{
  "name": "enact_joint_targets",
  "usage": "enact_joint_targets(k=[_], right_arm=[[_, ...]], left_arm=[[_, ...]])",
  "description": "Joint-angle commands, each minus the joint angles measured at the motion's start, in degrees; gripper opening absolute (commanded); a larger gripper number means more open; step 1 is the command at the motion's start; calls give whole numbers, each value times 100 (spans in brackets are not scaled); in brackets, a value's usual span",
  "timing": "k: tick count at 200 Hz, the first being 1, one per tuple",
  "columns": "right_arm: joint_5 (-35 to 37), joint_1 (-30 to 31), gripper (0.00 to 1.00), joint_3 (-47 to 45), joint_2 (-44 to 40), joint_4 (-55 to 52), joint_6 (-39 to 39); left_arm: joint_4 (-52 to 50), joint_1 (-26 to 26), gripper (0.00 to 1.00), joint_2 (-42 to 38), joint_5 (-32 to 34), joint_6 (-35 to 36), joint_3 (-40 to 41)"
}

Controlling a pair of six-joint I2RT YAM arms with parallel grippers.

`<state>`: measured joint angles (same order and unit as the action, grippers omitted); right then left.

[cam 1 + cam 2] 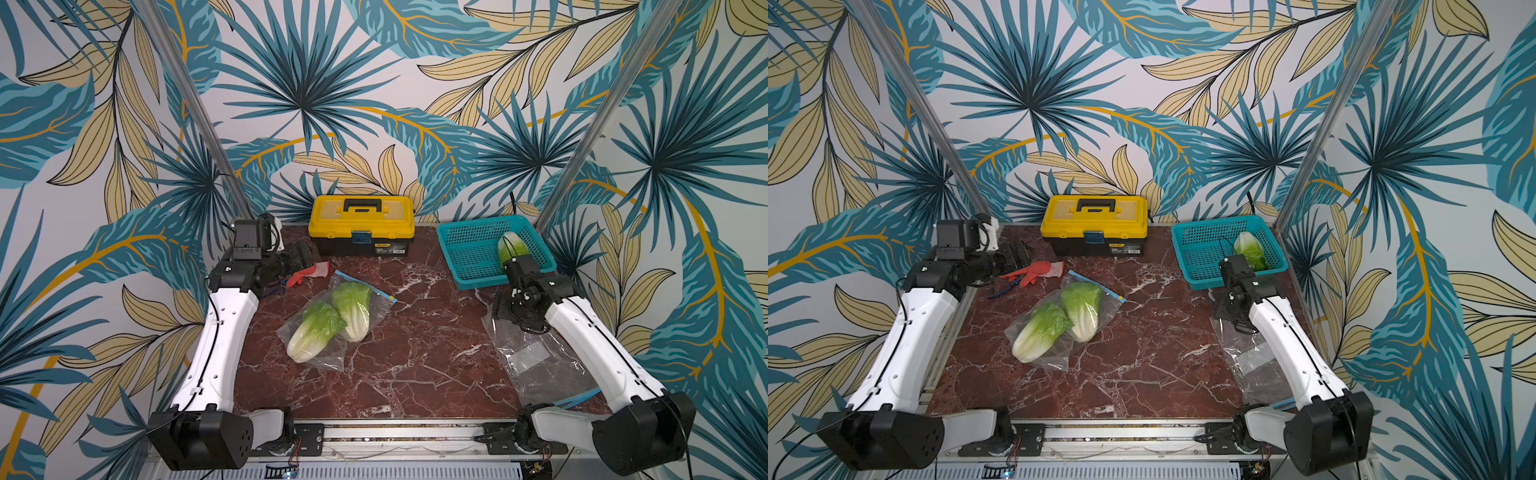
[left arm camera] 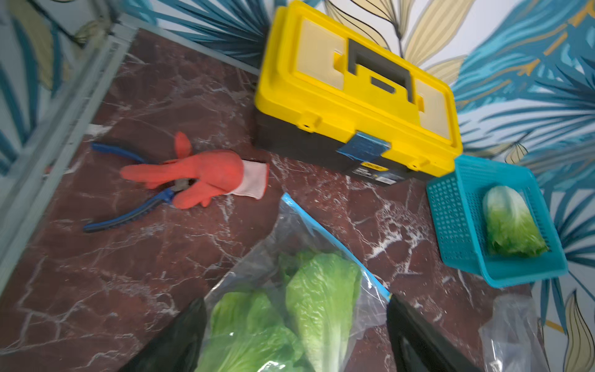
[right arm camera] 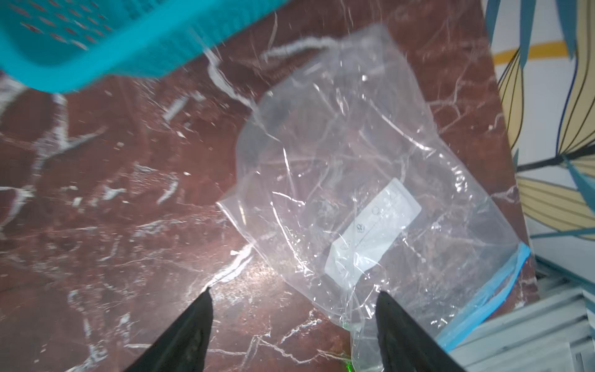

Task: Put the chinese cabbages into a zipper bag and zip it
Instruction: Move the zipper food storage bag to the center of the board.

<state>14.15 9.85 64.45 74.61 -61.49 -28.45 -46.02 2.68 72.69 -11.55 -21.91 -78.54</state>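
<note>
Two chinese cabbages [image 1: 316, 332] [image 1: 353, 309] lie side by side inside a clear zipper bag [image 1: 380, 305] in the middle of the table, leaf tops toward its blue zip strip [image 1: 365, 284]. The third cabbage [image 1: 513, 247] lies in the teal basket [image 1: 465, 253] at the back right. My left gripper [image 1: 301, 253] hovers at the back left, open and empty; in the left wrist view [image 2: 295, 299] the bagged cabbages [image 2: 322, 299] lie beyond its fingers. My right gripper [image 1: 505, 309] hangs open in front of the basket, with nothing between its fingers [image 3: 193, 328].
A second, empty clear zipper bag [image 3: 370, 154] lies flat on the right under my right arm. A yellow toolbox [image 1: 361, 224] stands at the back centre. A red glove [image 2: 199, 174] lies on blue-handled pliers [image 2: 128, 214] near the left gripper.
</note>
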Motion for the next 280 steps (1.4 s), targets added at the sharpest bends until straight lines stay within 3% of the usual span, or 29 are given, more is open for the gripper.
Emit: enact_joint_targets(k=[1, 33, 62, 74, 103, 119, 150, 176, 201, 210, 226, 233, 250, 257, 267, 280], right_arm=[[89, 43, 79, -11, 450, 605, -666], [424, 122, 80, 34, 1200, 1382, -1214], [697, 123, 77, -102, 1866, 1652, -1589], [810, 127, 63, -218, 1950, 1673, -1638], [986, 240, 15, -625, 1352, 1551, -1551], [1403, 598, 0, -600, 781, 1160, -1466], [2507, 1835, 0, 477, 300, -128, -1080], [3274, 3268, 0, 1834, 862, -939, -487], [3091, 4480, 0, 2779, 2209, -934, 670], [2933, 4700, 0, 2926, 2659, -786, 1088], [2228, 4807, 0, 3013, 3135, -313, 1532], [1813, 4812, 7, 2991, 3222, -18, 1751], [1133, 4814, 41, 3297, 3428, 25, 1895], [851, 4806, 51, 3467, 3463, -87, 1844], [385, 4746, 60, 3520, 3327, -100, 1688], [-249, 4549, 64, 3284, 2899, 73, 1305]], left_arm=[[288, 646, 88, -79, 263, -49, 122], [439, 1246, 88, -53, 330, -33, 303], [576, 1438, 88, -36, 407, -118, 445], [591, 1459, 88, -22, 387, -125, 435], [593, 1478, 86, -70, 395, -12, 356], [591, 1477, 84, -62, 399, 17, 279], [592, 1540, 82, 80, 260, 16, 31], [589, 1608, 82, 84, 346, 72, -166], [596, 1578, 80, -181, 1372, 44, -152], [603, 1489, 80, -303, 1775, -48, -73], [589, 1119, 79, -533, 1808, -282, 150], [592, 976, 79, -624, 1735, -386, 244], [592, 905, 79, -743, 1656, -344, 362], [595, 901, 80, -732, 1531, -307, 364], [592, 925, 80, -651, 1150, -279, 334], [596, 1158, 80, -514, 1145, -225, 298]])
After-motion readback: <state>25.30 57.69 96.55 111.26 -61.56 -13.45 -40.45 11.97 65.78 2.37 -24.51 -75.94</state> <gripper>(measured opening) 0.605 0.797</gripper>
